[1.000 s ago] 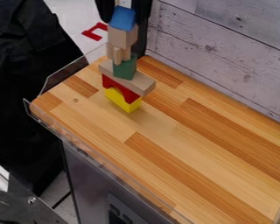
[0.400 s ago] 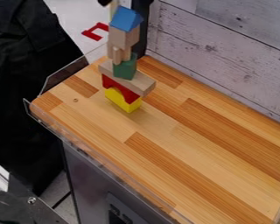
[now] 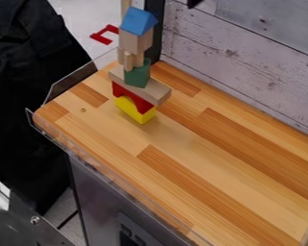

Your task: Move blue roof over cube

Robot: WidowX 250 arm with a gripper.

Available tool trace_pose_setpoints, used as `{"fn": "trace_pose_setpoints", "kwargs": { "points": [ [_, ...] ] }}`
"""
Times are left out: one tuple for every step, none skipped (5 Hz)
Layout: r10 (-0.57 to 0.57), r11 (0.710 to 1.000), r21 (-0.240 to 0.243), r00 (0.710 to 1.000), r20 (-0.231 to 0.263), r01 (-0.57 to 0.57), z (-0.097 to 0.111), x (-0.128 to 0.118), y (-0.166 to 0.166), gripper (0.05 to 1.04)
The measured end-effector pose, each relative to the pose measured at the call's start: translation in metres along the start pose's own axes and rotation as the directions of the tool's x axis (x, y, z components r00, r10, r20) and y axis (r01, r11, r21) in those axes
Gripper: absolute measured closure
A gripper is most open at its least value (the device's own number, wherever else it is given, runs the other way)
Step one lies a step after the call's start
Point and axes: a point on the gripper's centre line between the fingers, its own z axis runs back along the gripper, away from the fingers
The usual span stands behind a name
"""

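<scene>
Atop the far-left stack (image 3: 137,74), the roof (image 3: 138,21) could be toppled if nudged by the gripper (image 3: 193,3); opening and hold cannot be told.

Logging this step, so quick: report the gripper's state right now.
Gripper: at the top edge, open or closed can't be told; not holding the blue roof.

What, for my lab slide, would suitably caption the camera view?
Blue roof atop a wooden cube, crowning a block tower.

Blue roof (image 3: 138,21) atop wooden cube (image 3: 135,42), green block (image 3: 137,75) below
</scene>
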Motion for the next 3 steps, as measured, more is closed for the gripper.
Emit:
{"fn": "trace_pose_setpoints", "kwargs": {
  "points": [
    [-0.06,0.998,0.019,0.998,0.017,0.059,0.003,-0.01,-0.029,0.083],
    [-0.082,0.997,0.013,0.997,-0.005,0.082,-0.008,-0.017,-0.045,0.083],
    [-0.083,0.997,0.003,0.996,-0.031,0.083,-0.019,-0.023,-0.054,0.083]
  ]
}}
